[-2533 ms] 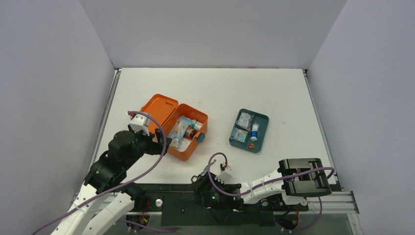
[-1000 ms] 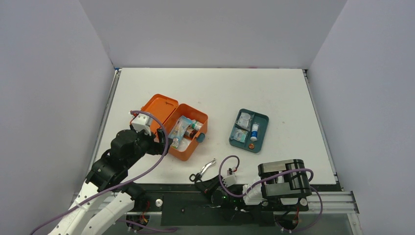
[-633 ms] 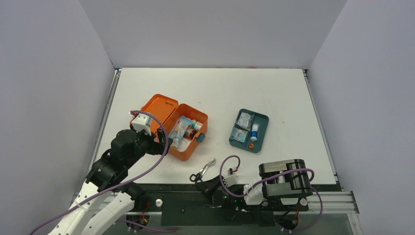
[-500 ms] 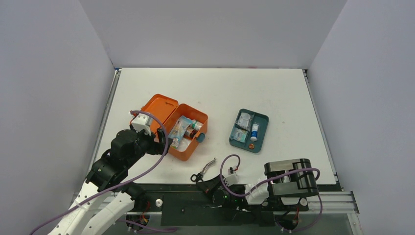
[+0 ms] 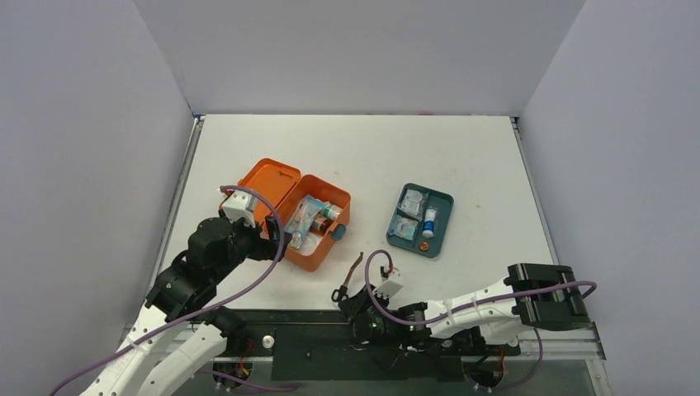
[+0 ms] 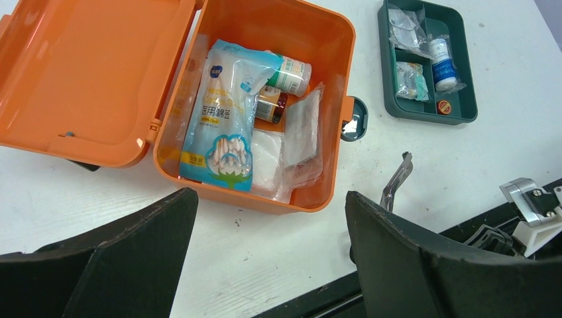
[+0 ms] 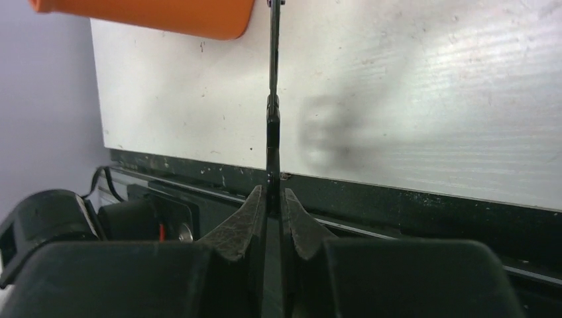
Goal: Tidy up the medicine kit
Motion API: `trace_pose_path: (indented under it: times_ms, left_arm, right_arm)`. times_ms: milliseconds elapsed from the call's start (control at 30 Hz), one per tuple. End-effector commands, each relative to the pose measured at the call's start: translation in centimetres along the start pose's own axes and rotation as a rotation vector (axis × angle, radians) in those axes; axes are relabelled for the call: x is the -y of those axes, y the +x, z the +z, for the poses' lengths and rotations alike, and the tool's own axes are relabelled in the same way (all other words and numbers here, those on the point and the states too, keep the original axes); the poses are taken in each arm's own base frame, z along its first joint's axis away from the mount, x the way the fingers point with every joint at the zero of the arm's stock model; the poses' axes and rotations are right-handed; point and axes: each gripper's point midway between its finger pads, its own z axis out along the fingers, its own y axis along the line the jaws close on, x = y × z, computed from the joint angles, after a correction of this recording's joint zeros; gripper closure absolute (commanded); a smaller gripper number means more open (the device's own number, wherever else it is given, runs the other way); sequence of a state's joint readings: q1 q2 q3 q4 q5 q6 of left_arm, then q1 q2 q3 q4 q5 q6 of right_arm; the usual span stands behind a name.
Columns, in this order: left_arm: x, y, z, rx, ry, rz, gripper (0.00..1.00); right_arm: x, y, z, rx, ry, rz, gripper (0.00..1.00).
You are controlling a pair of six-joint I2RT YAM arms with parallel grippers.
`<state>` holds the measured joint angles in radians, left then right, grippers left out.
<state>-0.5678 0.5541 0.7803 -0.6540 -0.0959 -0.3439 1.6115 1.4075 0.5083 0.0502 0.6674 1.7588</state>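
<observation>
The medicine kit (image 5: 317, 244), an orange box, lies with its lid (image 5: 266, 186) thrown open left of centre. It holds a blue swab bag (image 6: 225, 112), small bottles (image 6: 289, 74) and clear packets. My left gripper (image 5: 276, 239) hangs open just at the kit's near-left side, nothing between its fingers (image 6: 132, 252). My right gripper (image 5: 350, 302) is shut on the black handle end of a pair of scissors (image 5: 354, 272) at the table's near edge. In the right wrist view the scissors (image 7: 272, 99) stand edge-on, with the blades pointing up past the kit's right side.
A teal divided tray (image 5: 446, 216) right of the kit holds packets, a small white bottle (image 5: 429, 220) and a red round item. The black rail (image 5: 314, 318) runs along the near table edge. Grey walls enclose three sides.
The right gripper closed on the scissors and lifted and turned them from flat at the table edge to pointing between the kit and the tray. The right elbow swung rightward. The left arm stayed still.
</observation>
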Motion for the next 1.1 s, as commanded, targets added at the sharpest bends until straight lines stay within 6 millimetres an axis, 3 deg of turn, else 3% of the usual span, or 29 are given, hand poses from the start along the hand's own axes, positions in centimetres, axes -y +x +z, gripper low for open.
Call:
trace_pose_path:
  times_ms: [0, 200, 600, 867, 967, 1067]
  left_arm:
    - [0.7, -1.0, -0.2, 0.02, 0.025, -0.01, 0.19]
    - [0.9, -1.1, -0.6, 0.007, 0.03, -0.023, 0.18]
    - [1.1, -0.5, -0.3, 0.021, 0.051, -0.051, 0.17]
    - [0.0, -1.2, -1.1, 0.084, -0.001, -0.065, 0.17]
    - [-0.4, -1.3, -1.3, 0.097, -0.017, -0.071, 0.17]
    - [-0.5, -1.4, -1.3, 0.102, -0.024, -0.073, 0.17]
  right_arm:
    - [-0.9, -1.8, -1.1, 0.047, 0.011, -0.234, 1.0]
    - [-3.2, -2.5, -2.6, 0.005, -0.037, -0.365, 1.0]
    - [-9.8, -9.3, -4.2, 0.01, -0.119, -0.373, 1.0]
    - [-12.9, -12.1, -2.1, 0.011, -0.126, -0.278, 1.0]
    - [-15.0, -11.9, -1.1, -0.029, -0.172, -0.227, 1.0]
    - [-15.8, -12.0, 0.8, -0.058, -0.169, -0.177, 1.0]
